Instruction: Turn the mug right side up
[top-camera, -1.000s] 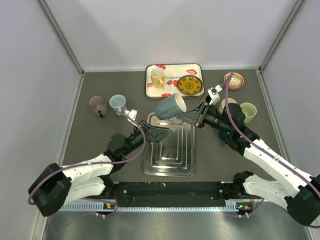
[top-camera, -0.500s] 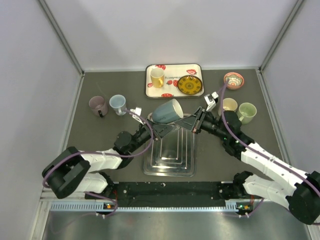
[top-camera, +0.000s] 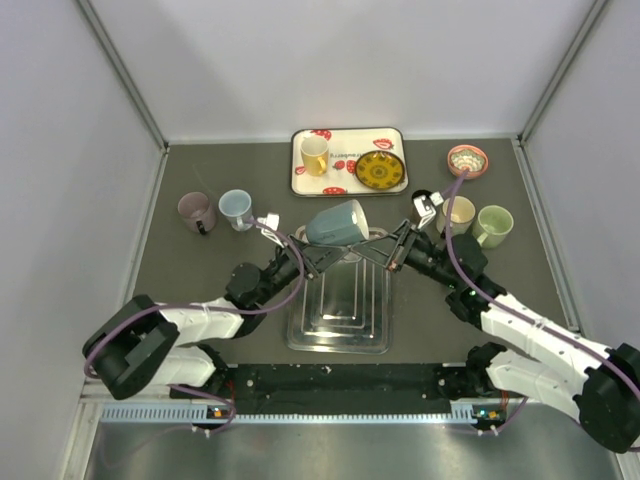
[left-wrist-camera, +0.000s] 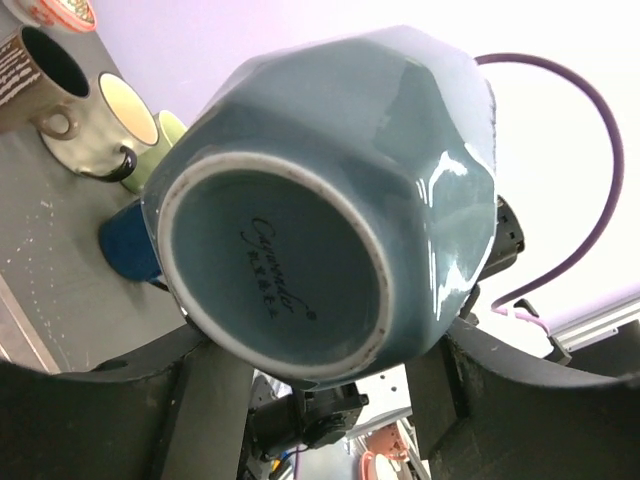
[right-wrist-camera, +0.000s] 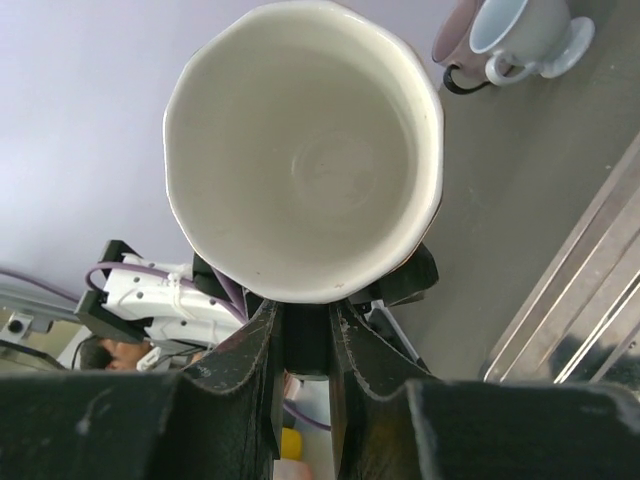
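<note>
Two hands meet at one mug (top-camera: 338, 222), and that is where the trouble lies. Left hand (top-camera: 318, 258) stands wide, its fingers (left-wrist-camera: 215, 400) flanking the mug's base, which faces its camera. If they close on that glazed, faceted, tapering wall, the mug may well squirt out or twist against the other grip. The mug hangs in the air on its side, mouth toward the right, over the far end of the tray (top-camera: 340, 315) and off the bench (top-camera: 190, 265); a slip would likely drop it onto metal and chip it. Right hand (top-camera: 385, 247) is narrow, its fingers (right-wrist-camera: 245, 350) pinched on the mug just under the rim. That is a small hold for such a load, so letting go before the left has a firm grip looks the chief risk. The hands are near each other and could knock. Hidden are the left fingertips, behind the mug, so I cannot tell whether they touch it; the handle, which no view shows; and just what part the right fingers pinch.
</note>
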